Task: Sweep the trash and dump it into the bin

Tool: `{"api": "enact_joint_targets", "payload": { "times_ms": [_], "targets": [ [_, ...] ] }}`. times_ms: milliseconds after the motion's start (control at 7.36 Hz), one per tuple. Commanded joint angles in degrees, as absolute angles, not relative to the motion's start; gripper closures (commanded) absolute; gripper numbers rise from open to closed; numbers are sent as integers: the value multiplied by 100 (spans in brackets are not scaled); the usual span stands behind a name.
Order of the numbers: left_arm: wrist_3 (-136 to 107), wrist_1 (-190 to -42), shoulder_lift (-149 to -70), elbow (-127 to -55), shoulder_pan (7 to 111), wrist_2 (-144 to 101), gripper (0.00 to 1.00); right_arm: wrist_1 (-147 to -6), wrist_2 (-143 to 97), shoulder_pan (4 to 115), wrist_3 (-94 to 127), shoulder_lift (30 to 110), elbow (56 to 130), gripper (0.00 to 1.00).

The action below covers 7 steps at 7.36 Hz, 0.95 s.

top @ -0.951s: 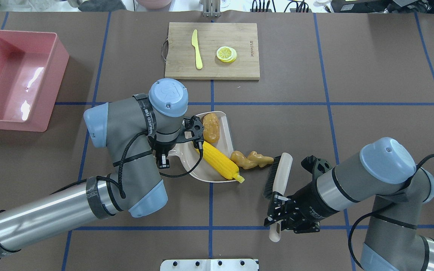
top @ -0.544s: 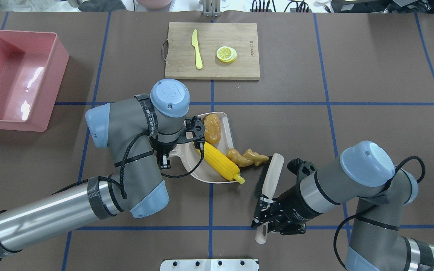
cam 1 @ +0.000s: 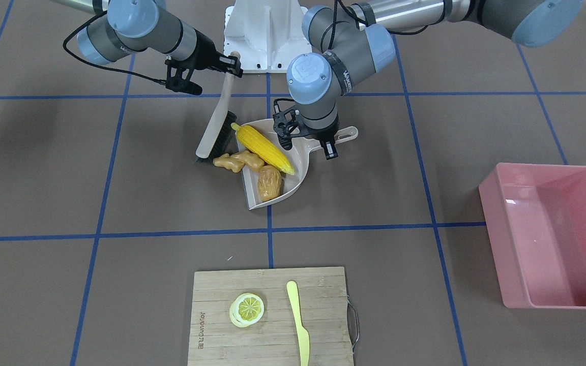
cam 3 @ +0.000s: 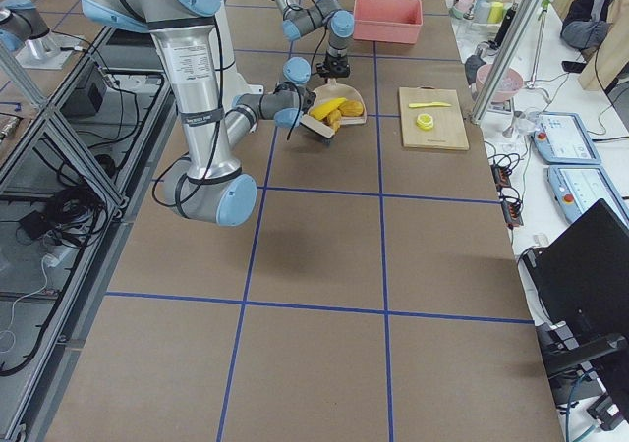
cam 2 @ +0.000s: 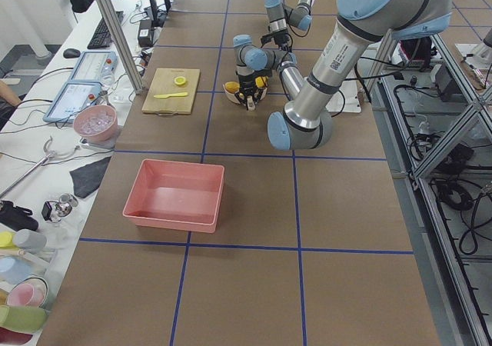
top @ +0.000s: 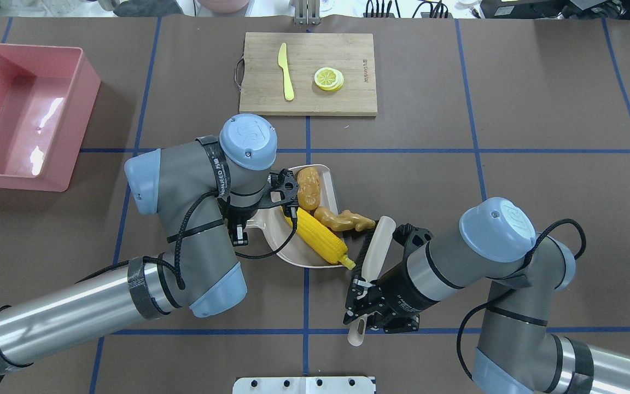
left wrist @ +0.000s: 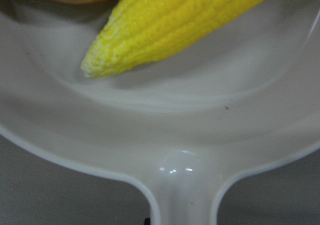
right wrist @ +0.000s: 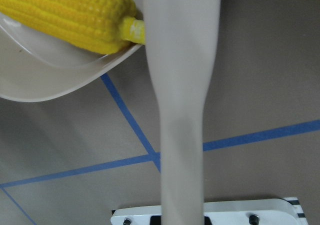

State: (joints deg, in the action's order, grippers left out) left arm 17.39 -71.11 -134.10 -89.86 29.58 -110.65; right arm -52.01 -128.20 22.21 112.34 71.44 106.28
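The yellow corn cob (top: 319, 242) and the brown potato (top: 308, 187) lie in the beige dustpan (top: 330, 183). The tan ginger root (top: 344, 219) lies at the pan's open edge, its left end inside the pan. My left gripper (cam 1: 330, 145) is shut on the dustpan's handle. My right gripper (top: 363, 314) is shut on the handle of a beige brush (top: 376, 249), whose black bristles touch the ginger's right side. The pink bin (top: 81, 104) stands empty at the far left. The left wrist view shows the corn's tip (left wrist: 150, 30) in the pan (left wrist: 185, 135).
A wooden cutting board (top: 307, 104) at the far middle holds a yellow plastic knife (top: 286, 71) and a lemon slice (top: 328, 78). A white mounting plate (top: 304, 384) sits at the table's near edge. Blue tape lines cross the brown table.
My right gripper has swept the brush to the left, pushing the ginger root up to the dustpan's open edge. The left arm and dustpan have barely moved.
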Motion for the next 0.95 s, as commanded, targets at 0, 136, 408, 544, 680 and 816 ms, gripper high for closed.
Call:
{"api": "enact_joint_targets", "payload": {
  "times_ms": [0, 136, 408, 544, 680, 816],
  "targets": [
    [1740, -7093, -13403, -9009, 2962, -11057, 100, -5238, -12762, 2224, 11232, 6874, 10469, 100],
    [1740, -7093, -13403, -9009, 2962, -11057, 100, -5430, -12753, 2224, 11232, 6716, 10450, 100],
    [1740, -7093, -13395, -9017, 2971, -11057, 100, -5546, -12744, 2224, 11197, 6583, 10441, 100],
    [1740, -7101, -13395, -9018, 2971, -11057, 100, -5607, -12692, 2224, 11197, 6505, 10441, 100],
    [1740, -7102, -13386, -9018, 2971, -11057, 100, -5668, -12674, 2224, 11197, 6399, 10398, 100],
    [1740, -7119, -13368, -9026, 2971, -11065, 100, -5678, -12665, 2224, 11197, 6303, 10328, 100]
  ]
}}
